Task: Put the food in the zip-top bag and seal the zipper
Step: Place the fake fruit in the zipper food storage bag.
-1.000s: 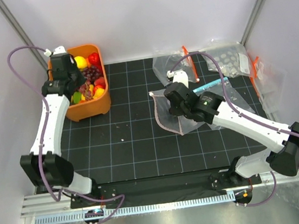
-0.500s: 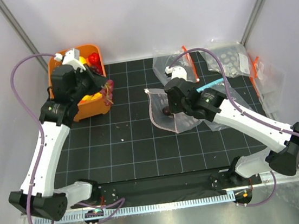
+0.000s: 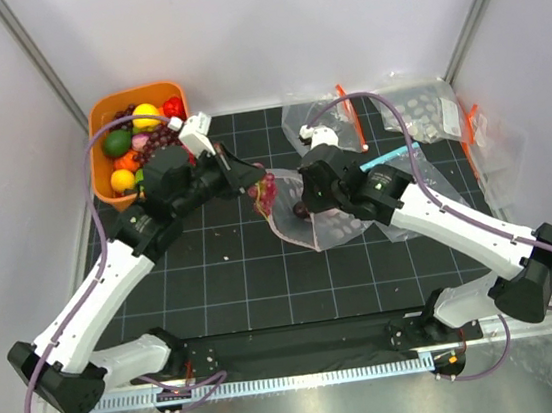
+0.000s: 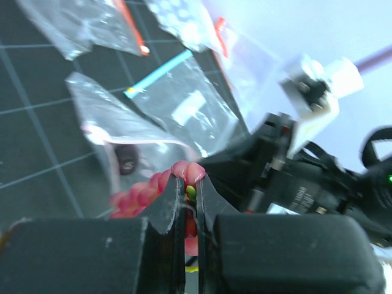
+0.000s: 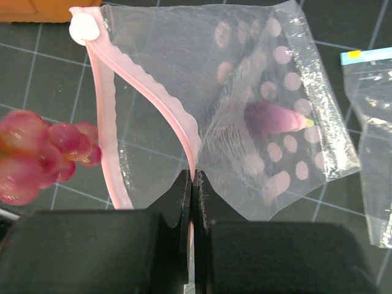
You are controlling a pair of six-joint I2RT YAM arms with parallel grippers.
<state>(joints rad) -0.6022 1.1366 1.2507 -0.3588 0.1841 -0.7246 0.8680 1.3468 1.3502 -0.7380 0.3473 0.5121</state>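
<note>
1. Two sets of fingers meet at the centre of the black tabletop. The left arm's fingers are pinched almost together on the stem of a single bunch of pink grapes, which hangs in the air.
2. The right arm's fingers are clamped flat on the pink zipper of the one zip-top bag. It lies at frame centre in the top view, and its two strips spread apart into an open mouth. The grapes hang just beside that mouth, to its left.
3. One purple piece with a green tip lies inside the bag. Only the right wrist view shows it clearly. In the left wrist view it is a dark blot, and from above it is a small dark spot.
4. The right wrist view shows the white round tab at the end of the zipper, along with pale round spots on the film.
5. One orange tub, seen best from above, sits at the upper left. It holds the remaining food: yellow, red, green and orange pieces and dark grapes. The exact count cannot be told.
6. Four other clear bags lie at the upper right. One is a blue-strip bag, one is a dotted bag, and two have orange strips.
</note>
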